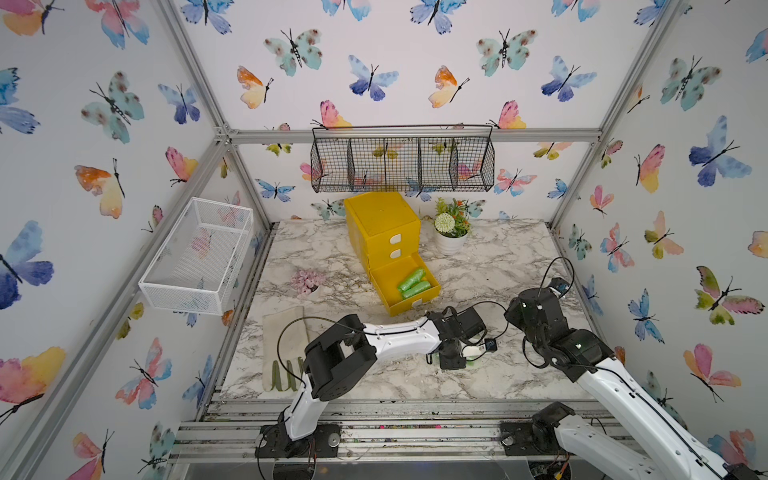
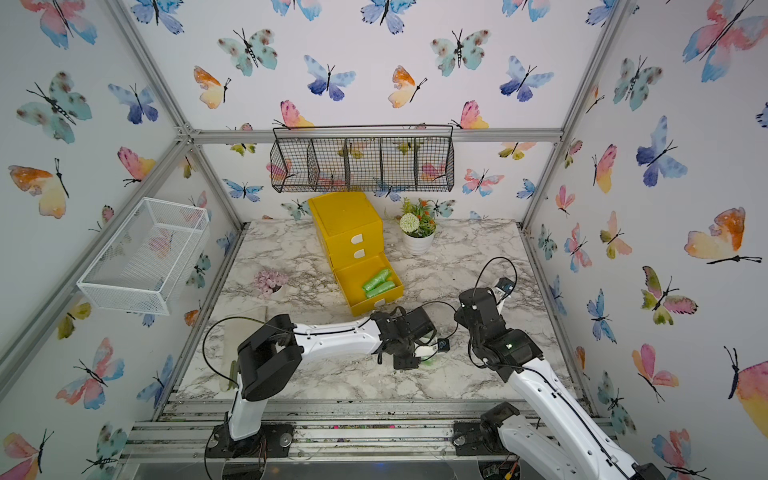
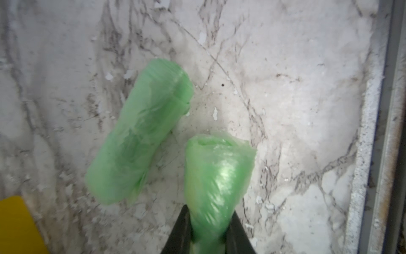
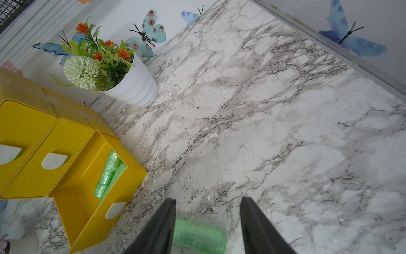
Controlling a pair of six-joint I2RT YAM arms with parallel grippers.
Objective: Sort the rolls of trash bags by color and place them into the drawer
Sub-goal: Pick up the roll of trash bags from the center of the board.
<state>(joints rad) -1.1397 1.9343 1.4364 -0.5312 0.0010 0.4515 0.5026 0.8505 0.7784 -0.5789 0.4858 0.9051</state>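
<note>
The yellow drawer chest (image 1: 382, 224) stands at the back middle of the table, its bottom drawer (image 1: 415, 301) pulled out. Two green rolls (image 1: 413, 282) lie in it, also seen in the right wrist view (image 4: 108, 173). My left gripper (image 3: 207, 231) is shut on one end of a green roll (image 3: 216, 176), and the rest of the roll sticks out past the fingertips. A second green roll (image 3: 140, 132) lies loose on the marble beside it. My right gripper (image 4: 208, 199) is open and holds nothing. A green roll (image 4: 198, 235) lies on the table below its fingers. No pink or purple rolls show.
A white pot of artificial flowers (image 1: 451, 232) stands right of the chest. A small pink flower cluster (image 1: 306, 281) sits to its left. A pale cloth (image 1: 284, 345) lies at the front left. A white mesh basket (image 1: 199, 253) and a black wire basket (image 1: 401, 164) hang on the walls.
</note>
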